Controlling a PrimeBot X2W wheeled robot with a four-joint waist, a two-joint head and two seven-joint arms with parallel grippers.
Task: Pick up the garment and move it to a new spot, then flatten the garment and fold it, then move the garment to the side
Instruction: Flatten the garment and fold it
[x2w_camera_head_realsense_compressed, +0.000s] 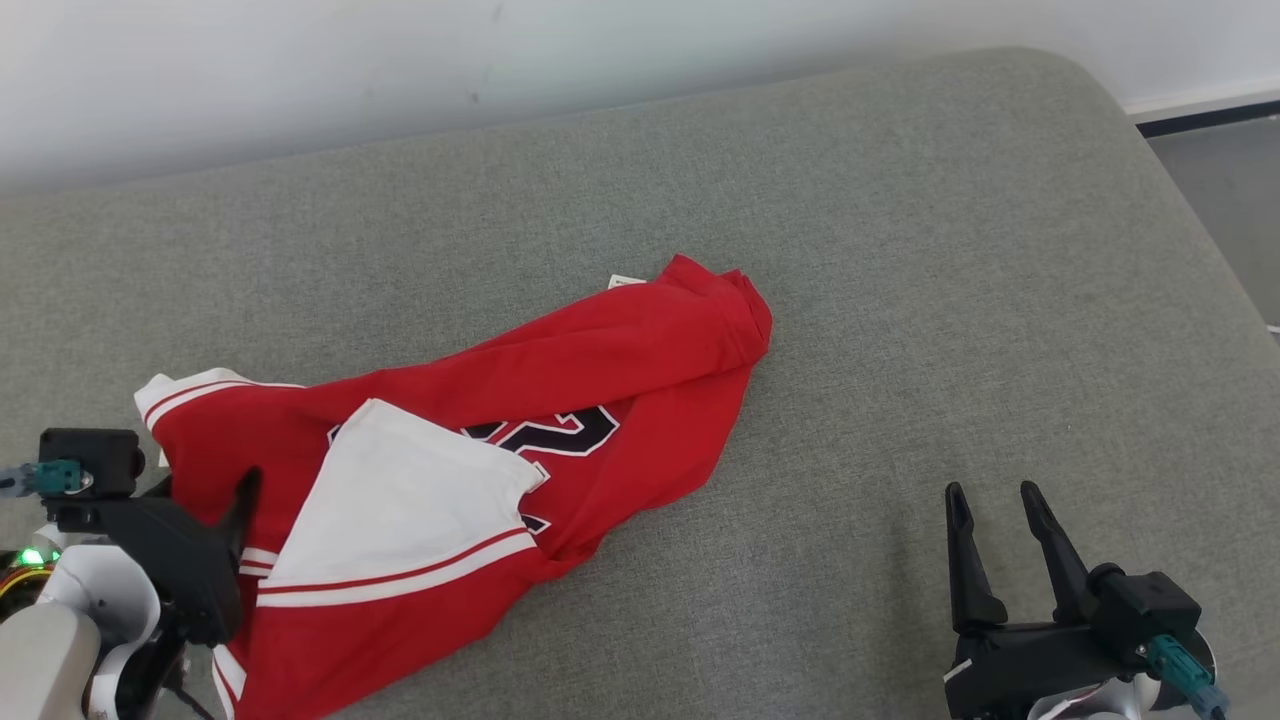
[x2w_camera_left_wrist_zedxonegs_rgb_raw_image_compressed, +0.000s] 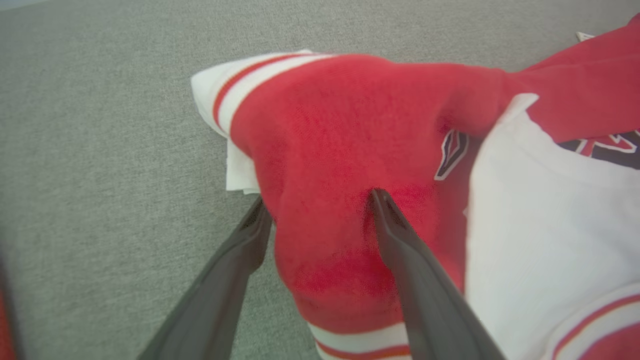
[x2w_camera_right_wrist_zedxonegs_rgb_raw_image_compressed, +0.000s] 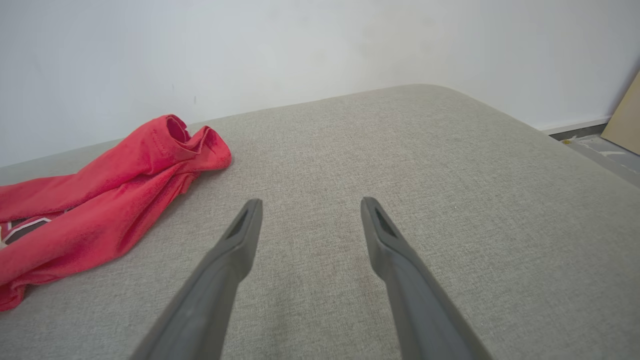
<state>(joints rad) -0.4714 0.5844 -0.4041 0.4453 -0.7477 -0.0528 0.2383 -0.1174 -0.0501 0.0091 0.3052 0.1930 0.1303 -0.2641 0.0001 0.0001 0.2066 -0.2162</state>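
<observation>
Grey cushion (x2w_camera_head_realsense_compressed: 900, 250) bears garment (x2w_camera_head_realsense_compressed: 620, 380), bunched between spread left fingers (x2w_camera_left_wrist_zedxonegs_rgb_raw_image_compressed: 402, 260), well apart from spread right fingers (x2w_camera_right_wrist_zedxonegs_rgb_raw_image_compressed: 392, 255).

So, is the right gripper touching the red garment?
No, in the right wrist view the right gripper hangs open over the grey cushion, and the garment lies apart to its left.
</observation>
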